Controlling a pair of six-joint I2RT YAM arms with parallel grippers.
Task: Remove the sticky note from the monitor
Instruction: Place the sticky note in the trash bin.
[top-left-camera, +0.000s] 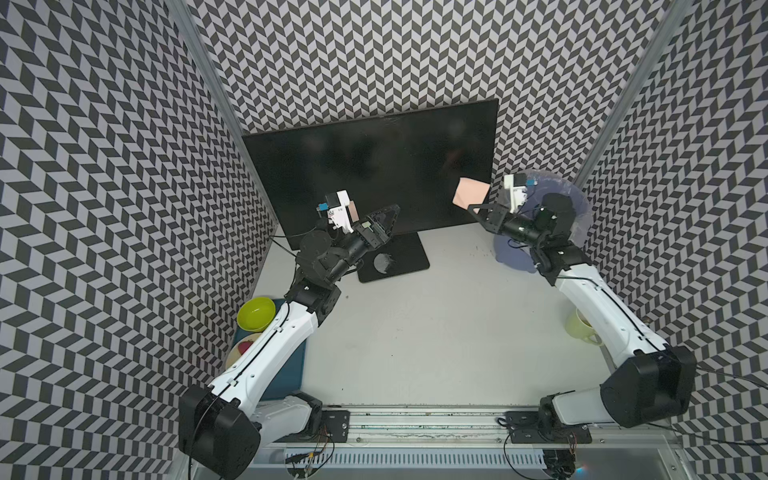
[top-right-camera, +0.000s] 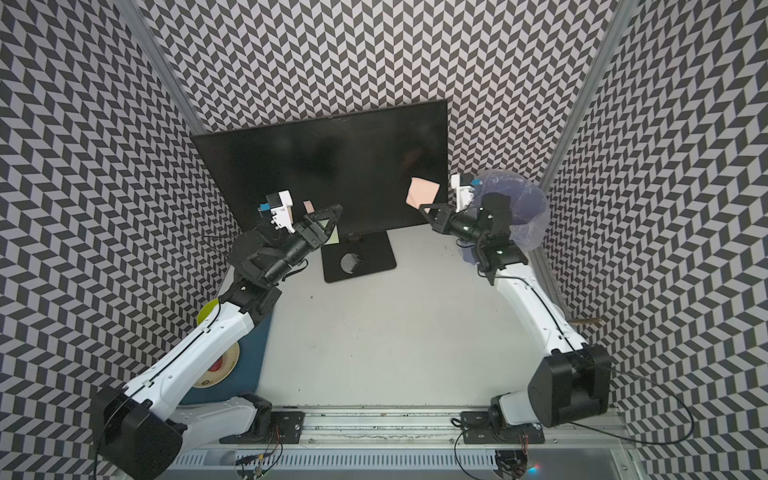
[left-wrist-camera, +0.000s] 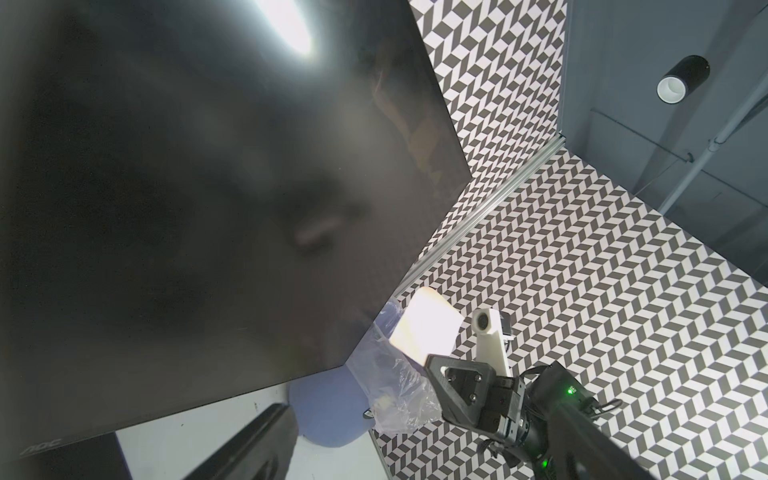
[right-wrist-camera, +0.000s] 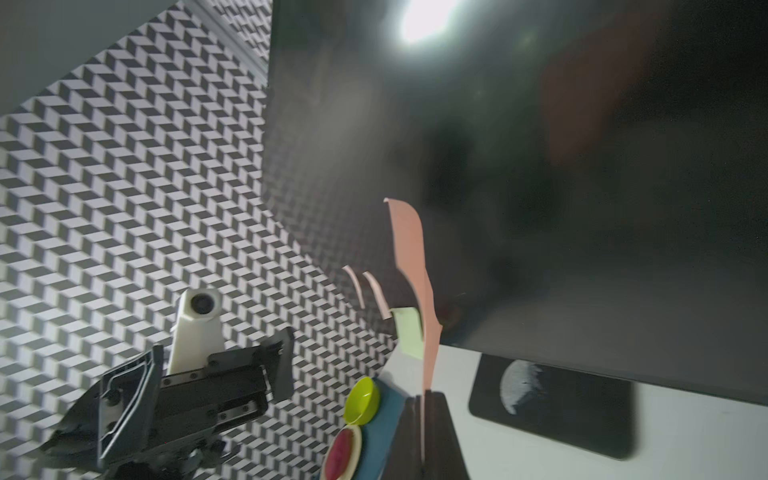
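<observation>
Right wrist view, right claw (right-wrist-camera: 424, 401) clamped on pink sticky note (right-wrist-camera: 411, 249), note curling before monitor (right-wrist-camera: 540, 166), left claw (right-wrist-camera: 216, 365) spread wide.

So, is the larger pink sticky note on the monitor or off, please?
Off: right gripper pinches the note, curled clear of the monitor.

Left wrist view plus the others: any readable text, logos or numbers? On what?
"AOC": brand mark on the lower bezel of the monitor, dim and slanted, seen in the left wrist view only.
Round grey mark on the monitor base: a moon-like picture, no letters to read.
Pink sticky note: the face that shows is blank.
Nothing else is readable in any view.
</observation>
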